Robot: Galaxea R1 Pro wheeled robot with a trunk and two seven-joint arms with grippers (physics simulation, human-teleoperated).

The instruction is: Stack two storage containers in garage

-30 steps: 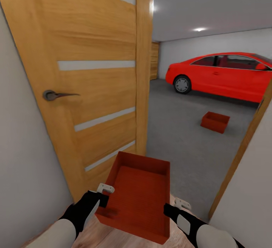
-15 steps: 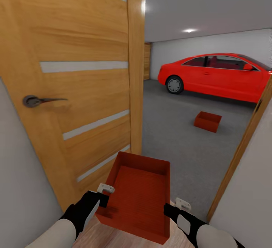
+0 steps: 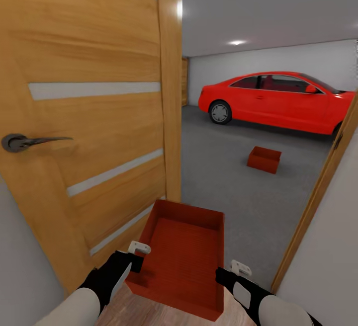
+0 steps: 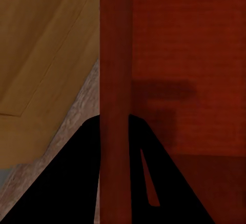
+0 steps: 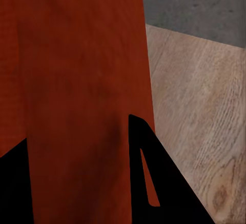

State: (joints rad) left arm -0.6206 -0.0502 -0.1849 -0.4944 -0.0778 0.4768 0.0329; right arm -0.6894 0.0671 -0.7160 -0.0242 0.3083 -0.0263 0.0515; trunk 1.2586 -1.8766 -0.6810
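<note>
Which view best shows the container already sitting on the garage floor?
The head view: the far container sits whole on the grey floor in front of the red car. The wrist views look at the carried container instead, gripped by the left gripper and right gripper.

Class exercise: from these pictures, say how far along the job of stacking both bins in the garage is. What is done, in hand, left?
Done: one orange-red lidless bin sits on the dark grey garage floor near the red car. In hand: the second orange-red bin, gripped on opposite walls by the left gripper and right gripper, at the wooden door. Left: carrying it in, stacking it.
</note>
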